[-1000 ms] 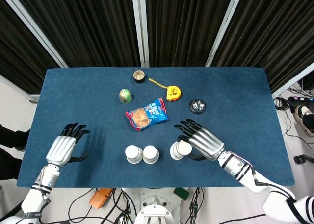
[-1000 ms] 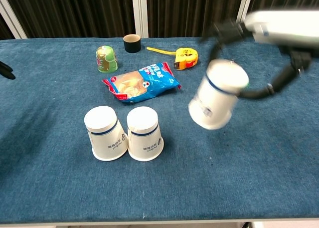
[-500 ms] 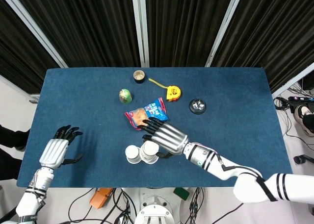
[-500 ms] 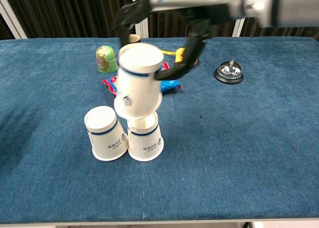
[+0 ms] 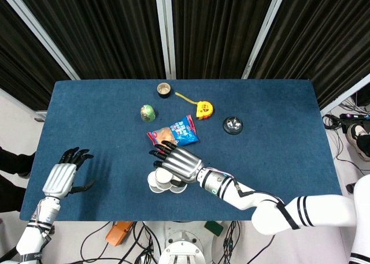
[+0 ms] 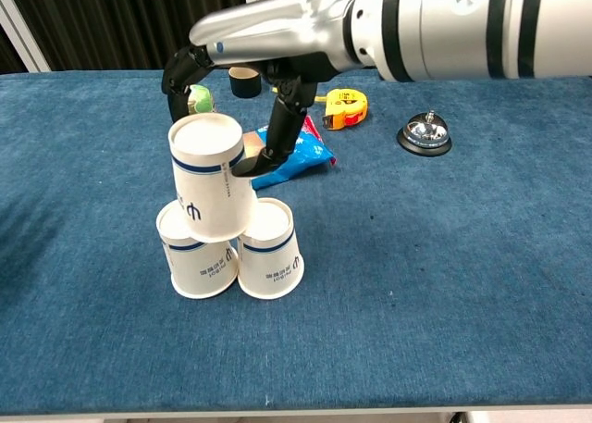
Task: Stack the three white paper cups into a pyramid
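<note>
Two white paper cups stand upside down side by side near the table's front edge, the left base cup (image 6: 192, 261) touching the right base cup (image 6: 270, 252). My right hand (image 6: 277, 48) (image 5: 176, 162) holds the third cup (image 6: 211, 184) upside down, a little tilted, over the two and shifted toward the left one. Its thumb presses the cup's right side and its fingers (image 6: 178, 76) curl behind it. In the head view this hand hides only a small part of the cups (image 5: 156, 182). My left hand (image 5: 60, 177) hovers open and holding nothing at the table's front left.
Behind the cups lie a blue snack bag (image 6: 301, 153), a yellow tape measure (image 6: 344, 106), a small green object (image 5: 147, 112) and a black cup (image 6: 245, 80). A desk bell (image 6: 424, 134) stands to the right. The blue table (image 6: 444, 284) ends close in front.
My right hand carried the third cup leftward from the table's right side to above the two base cups. The left hand drew back a little to the left.
</note>
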Controlling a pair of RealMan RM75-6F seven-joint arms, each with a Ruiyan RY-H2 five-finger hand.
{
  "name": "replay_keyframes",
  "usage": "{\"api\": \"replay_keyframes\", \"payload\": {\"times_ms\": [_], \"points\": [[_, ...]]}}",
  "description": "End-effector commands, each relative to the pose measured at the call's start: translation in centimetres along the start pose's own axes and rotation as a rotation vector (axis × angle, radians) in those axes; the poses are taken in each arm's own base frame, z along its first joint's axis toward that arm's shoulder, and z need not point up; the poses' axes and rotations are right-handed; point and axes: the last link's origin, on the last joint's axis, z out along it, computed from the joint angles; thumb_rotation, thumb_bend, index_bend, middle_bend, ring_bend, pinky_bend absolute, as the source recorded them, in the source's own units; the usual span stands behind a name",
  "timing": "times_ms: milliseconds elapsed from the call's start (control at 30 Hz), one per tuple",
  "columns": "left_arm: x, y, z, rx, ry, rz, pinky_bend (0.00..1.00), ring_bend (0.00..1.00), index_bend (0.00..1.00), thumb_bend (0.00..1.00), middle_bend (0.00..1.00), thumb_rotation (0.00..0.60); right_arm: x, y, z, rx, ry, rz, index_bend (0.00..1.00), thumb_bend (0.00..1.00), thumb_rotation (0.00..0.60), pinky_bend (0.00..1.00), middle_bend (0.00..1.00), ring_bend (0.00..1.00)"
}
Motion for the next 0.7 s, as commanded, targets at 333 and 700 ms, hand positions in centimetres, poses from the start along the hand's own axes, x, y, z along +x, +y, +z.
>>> {"api": "replay_keyframes", "payload": {"times_ms": [333,700], "points": [[0.1,-0.1,0.0,0.006,0.008,-0.007,0.0,0.0,0.22,0.27,0.11,0.535,-0.4,-0.2,0.1,-0.006,-0.021,-0.01,0.27,0.48,0.6,0.11,0.14,0.0],[2.0,-1.8,-0.3,0.042,0.07,0.024,0.0,0.0,0.21,0.27,0.1,0.536,1.6,5.0,-6.9,-0.201,0.196,-0.037,0.07,0.48,0.6,0.09,0.11,0.0]]}}
